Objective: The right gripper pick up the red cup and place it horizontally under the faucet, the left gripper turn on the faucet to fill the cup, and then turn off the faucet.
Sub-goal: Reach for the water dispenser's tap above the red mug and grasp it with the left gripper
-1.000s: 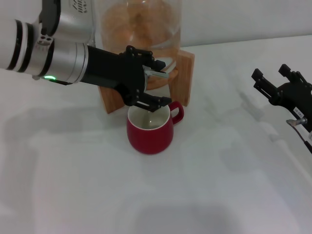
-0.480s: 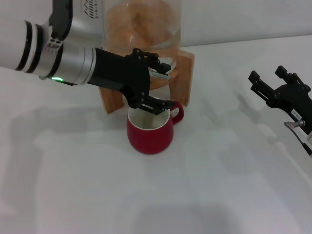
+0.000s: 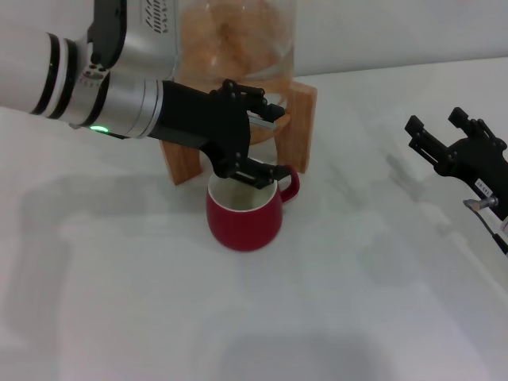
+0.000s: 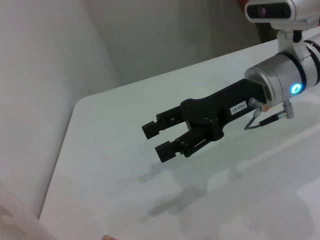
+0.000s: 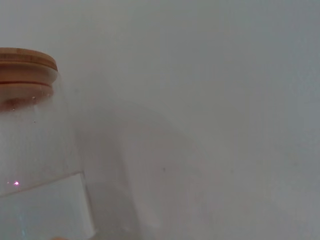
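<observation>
One red cup [image 3: 244,216] just under left claw [image 3: 262,143], fingers around the faucet [image 3: 264,121].

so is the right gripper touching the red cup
Apart. The head view shows the right gripper out at the table's right side, with wide bare table between it and the red cup, which stands under the faucet.

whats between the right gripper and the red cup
Nothing: in the head view only bare white table lies between the right gripper, off to the right, and the red cup, which stands under the left gripper.
</observation>
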Robot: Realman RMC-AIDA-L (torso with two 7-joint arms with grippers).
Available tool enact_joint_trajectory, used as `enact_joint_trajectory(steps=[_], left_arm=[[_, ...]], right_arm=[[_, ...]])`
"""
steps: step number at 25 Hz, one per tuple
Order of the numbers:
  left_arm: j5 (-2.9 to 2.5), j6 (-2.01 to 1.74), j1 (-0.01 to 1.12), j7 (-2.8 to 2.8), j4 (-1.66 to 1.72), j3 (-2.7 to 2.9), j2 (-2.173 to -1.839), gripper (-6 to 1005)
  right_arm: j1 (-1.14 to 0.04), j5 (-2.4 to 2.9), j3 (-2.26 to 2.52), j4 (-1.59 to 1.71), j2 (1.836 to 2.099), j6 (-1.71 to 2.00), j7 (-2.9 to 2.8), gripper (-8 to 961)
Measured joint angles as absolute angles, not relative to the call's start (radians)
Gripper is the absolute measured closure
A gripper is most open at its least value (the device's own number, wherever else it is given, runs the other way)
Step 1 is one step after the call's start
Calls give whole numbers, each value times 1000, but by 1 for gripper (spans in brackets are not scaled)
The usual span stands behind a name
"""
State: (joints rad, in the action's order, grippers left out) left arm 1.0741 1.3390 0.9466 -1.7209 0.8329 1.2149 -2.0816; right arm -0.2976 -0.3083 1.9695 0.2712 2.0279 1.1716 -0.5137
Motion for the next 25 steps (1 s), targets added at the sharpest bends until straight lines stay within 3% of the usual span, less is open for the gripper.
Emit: enact_joint_trajectory(steps=[25], left_arm=[[1058, 1368, 935, -1682, 880, 1215, -2078, 182]], right_arm=[[-298, -308, 1968, 272, 2028, 1170, -514, 92]])
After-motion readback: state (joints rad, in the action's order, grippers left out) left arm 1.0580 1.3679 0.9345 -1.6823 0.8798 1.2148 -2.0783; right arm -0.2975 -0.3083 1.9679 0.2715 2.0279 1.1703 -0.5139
